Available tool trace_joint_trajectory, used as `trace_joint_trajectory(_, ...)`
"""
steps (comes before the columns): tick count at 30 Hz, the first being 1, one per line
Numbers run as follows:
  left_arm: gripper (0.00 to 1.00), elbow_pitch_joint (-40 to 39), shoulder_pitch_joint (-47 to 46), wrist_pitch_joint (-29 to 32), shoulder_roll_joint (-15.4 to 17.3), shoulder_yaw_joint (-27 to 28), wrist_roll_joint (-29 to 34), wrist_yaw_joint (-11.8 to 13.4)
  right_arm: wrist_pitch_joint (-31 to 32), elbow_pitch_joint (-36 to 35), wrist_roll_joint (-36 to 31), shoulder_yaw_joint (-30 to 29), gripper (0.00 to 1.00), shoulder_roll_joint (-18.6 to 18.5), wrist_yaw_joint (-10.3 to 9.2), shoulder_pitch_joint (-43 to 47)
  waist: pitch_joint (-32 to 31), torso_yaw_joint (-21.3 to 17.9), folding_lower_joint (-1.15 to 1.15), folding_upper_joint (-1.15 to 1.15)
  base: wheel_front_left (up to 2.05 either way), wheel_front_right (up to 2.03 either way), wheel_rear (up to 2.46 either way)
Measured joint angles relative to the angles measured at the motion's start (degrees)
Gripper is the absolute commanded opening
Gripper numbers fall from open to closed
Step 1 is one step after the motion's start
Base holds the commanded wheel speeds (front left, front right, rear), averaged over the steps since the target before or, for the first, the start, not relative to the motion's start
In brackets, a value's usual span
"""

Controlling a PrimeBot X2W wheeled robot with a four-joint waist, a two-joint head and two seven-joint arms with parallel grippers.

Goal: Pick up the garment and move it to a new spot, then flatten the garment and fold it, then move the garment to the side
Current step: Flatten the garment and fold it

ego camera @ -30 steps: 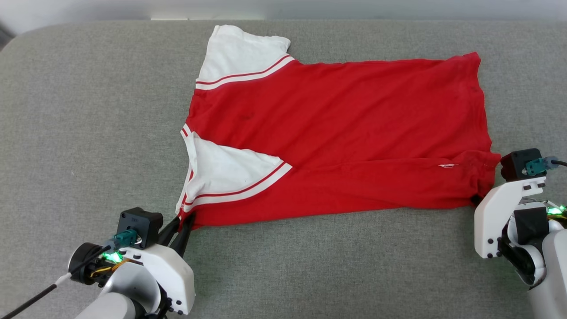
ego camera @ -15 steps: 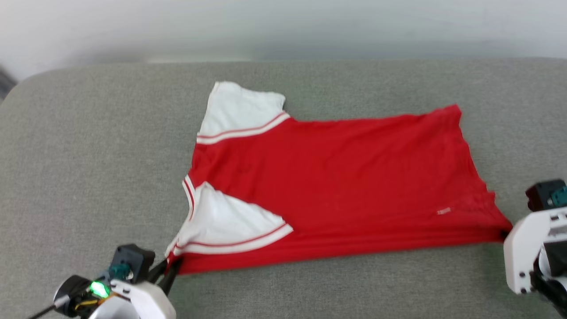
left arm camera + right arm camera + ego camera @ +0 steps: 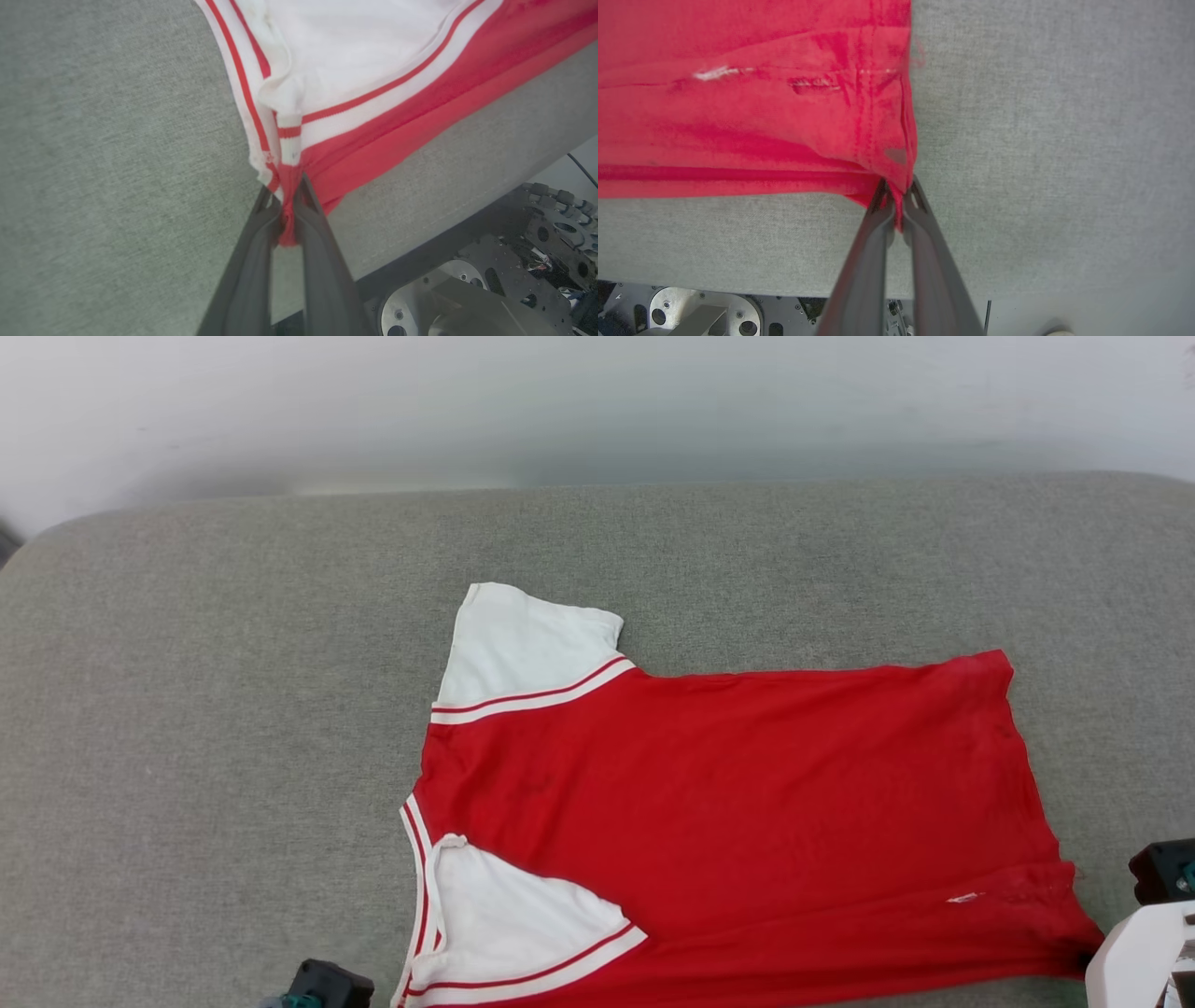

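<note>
Currently the garment [image 3: 747,803] lies spread on the grey fabric-covered desk [image 3: 233,709], toward its near edge, collar end at the robot's left and hem at its right. It has a plain red body facing up and mostly smooth, with shallow creases along the near edge, a small white tag [image 3: 964,898] by the hem, one white sleeve [image 3: 523,649] stretched away and the other white sleeve [image 3: 513,919] folded onto the red, both with red-and-white stripe trim. Left claw [image 3: 286,196] is clamped on the striped near corner at the collar end; right claw [image 3: 899,191] is pinched on the near hem corner.
</note>
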Motion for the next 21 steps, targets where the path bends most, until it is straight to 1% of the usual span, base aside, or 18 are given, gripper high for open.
trace_joint_trajectory(1,0.0,0.2,0.0,0.0,-0.3,-0.2,-0.2,-0.1,-0.2,0.0,-0.3,-0.2,0.04,0.2,0.0,0.3,0.0,0.0,0.0,0.0,0.0,0.0,0.0)
trace_joint_trajectory(2,0.07,0.4,0.0,0.1,-0.6,-0.4,-0.2,-0.1,-0.6,0.0,-0.5,-0.3,0.28,0.4,0.0,0.3,0.1,0.0,0.0,0.0,0.0,0.0,0.0)
trace_joint_trajectory(3,0.46,0.7,0.0,0.1,-0.8,-0.4,-0.3,-0.3,-0.8,0.2,-0.6,-0.4,0.67,0.8,0.0,0.3,0.2,0.0,0.0,0.0,0.0,0.0,0.0)
trace_joint_trajectory(4,0.93,1.1,-0.1,0.0,-0.9,-0.4,-0.2,-0.4,-1.2,0.5,-0.7,-0.4,1.0,1.1,0.0,0.3,0.2,-0.1,0.0,0.0,0.0,0.0,0.0)
trace_joint_trajectory(5,1.0,1.6,-0.2,-0.1,-0.9,-0.5,-0.1,-0.5,-1.6,0.8,-1.1,-0.4,1.0,1.4,0.0,0.3,0.2,-0.1,0.0,0.0,0.0,0.0,0.0)
trace_joint_trajectory(9,1.0,2.8,-0.7,-1.6,-1.7,0.0,0.1,-0.5,-3.1,1.1,-1.6,-0.3,1.0,1.8,-0.03,-0.5,-0.1,-0.1,0.0,0.0,0.0,0.0,0.0)
trace_joint_trajectory(12,1.0,2.7,-1.2,-4.3,-2.7,1.5,-0.3,0.0,-5.7,0.9,-1.6,-0.6,1.0,1.9,-0.03,-2.1,-0.8,-0.1,0.0,0.0,0.0,0.0,0.0)
trace_joint_trajectory(15,1.0,2.4,-1.8,-8.7,-3.5,3.5,0.2,0.6,-9.1,0.3,-1.6,-0.9,1.0,2.1,-0.03,-3.5,-1.7,-0.1,0.0,0.0,0.0,0.0,0.0)
trace_joint_trajectory(19,1.0,2.1,-2.9,-17.4,-5.5,6.6,1.9,2.1,-15.4,-1.2,-1.5,-0.4,1.0,2.6,-0.03,-5.6,-2.9,-0.1,0.0,0.0,0.0,0.0,0.0)
trace_joint_trajectory(21,1.0,2.0,-3.5,-22.0,-6.7,8.8,2.7,3.4,-19.2,-1.9,-1.2,-0.1,1.0,2.8,-0.03,-6.6,-3.2,-0.2,0.0,0.0,0.0,0.0,0.0)
